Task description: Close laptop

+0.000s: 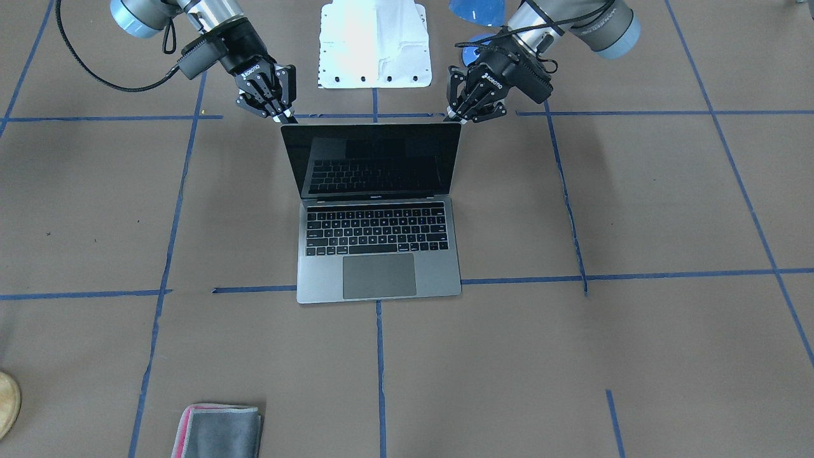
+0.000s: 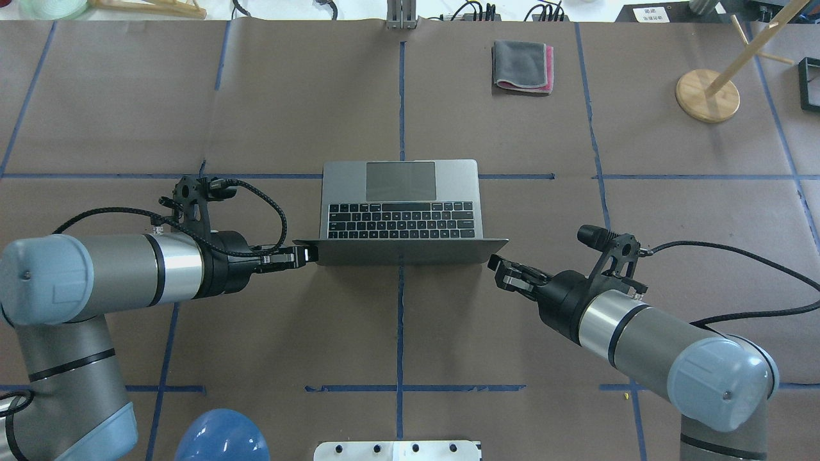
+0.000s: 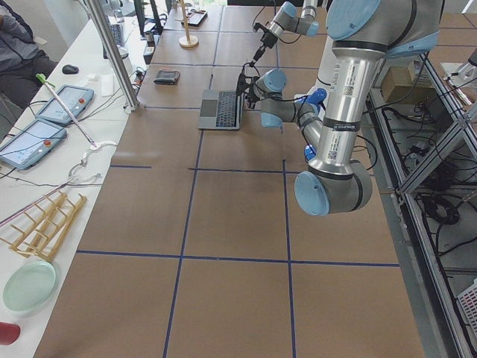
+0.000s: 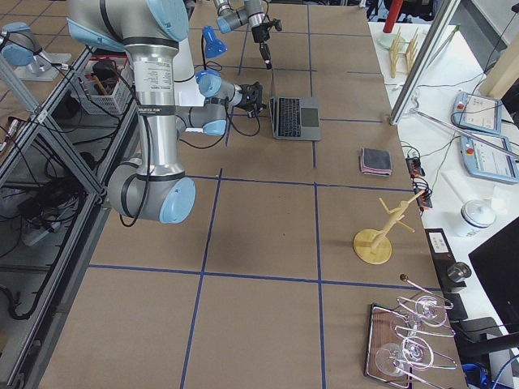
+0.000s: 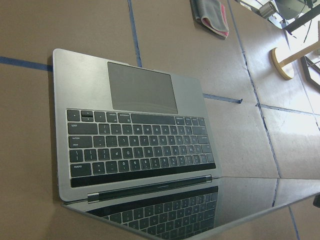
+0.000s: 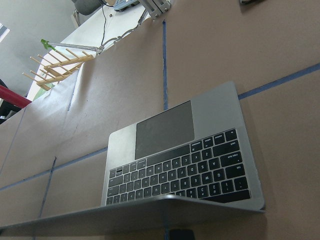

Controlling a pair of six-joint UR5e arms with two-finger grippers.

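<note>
The space-grey laptop (image 1: 378, 277) stands open in the middle of the table, its black screen tilted back toward me; it also shows in the overhead view (image 2: 400, 192). My left gripper (image 2: 310, 255) is shut, its tips at the back of the lid's upper corner on my left (image 1: 454, 117). My right gripper (image 2: 494, 262) is shut, its tips just behind the lid's other upper corner (image 1: 285, 117). I cannot tell whether either touches the lid. Both wrist views look over the lid's edge at the keyboard (image 5: 140, 150) (image 6: 180, 172).
A folded grey-and-pink cloth (image 2: 522, 65) lies beyond the laptop on the far side. A wooden stand with a round base (image 2: 706, 95) is at the far right. A white plate (image 2: 397, 450) and a blue dome (image 2: 221, 438) sit near my base.
</note>
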